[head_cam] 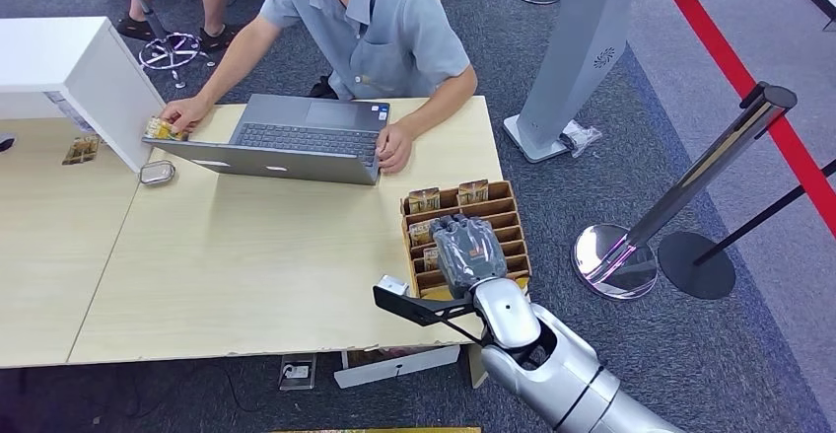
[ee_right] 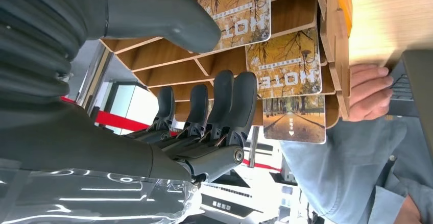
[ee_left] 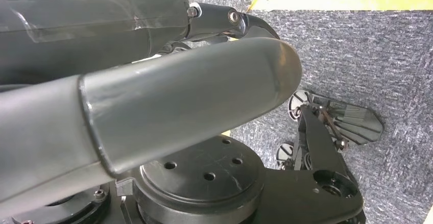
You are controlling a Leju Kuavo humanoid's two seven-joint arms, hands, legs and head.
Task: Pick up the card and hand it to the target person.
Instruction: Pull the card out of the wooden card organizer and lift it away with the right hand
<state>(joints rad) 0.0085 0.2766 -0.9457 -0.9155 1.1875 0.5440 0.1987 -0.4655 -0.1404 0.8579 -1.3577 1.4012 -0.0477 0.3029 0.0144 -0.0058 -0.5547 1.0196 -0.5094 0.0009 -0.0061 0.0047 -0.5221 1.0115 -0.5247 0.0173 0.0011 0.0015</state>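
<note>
A slotted wooden card rack (head_cam: 508,218) stands at the table's right edge with several tree-printed cards upright in it. My right hand (head_cam: 468,249) hovers over the rack's near rows, fingers pointing toward the person (head_cam: 380,29) seated across the table. In the right wrist view the thumb (ee_right: 163,15) and the dark fingers (ee_right: 227,101) are spread apart beside two "HOTEL" cards (ee_right: 235,7) (ee_right: 285,63) with nothing between them. A third card (ee_right: 296,119) stands further along. My left hand (ee_left: 178,106) hangs beside my body, holding nothing.
The person has one hand (head_cam: 182,112) on a card by a white box (head_cam: 69,68) and the other (head_cam: 394,147) at an open laptop (head_cam: 296,137). A small tin (head_cam: 156,172) lies nearby. Stanchions (head_cam: 690,196) and a grey pillar (head_cam: 577,58) stand on the carpet to the right.
</note>
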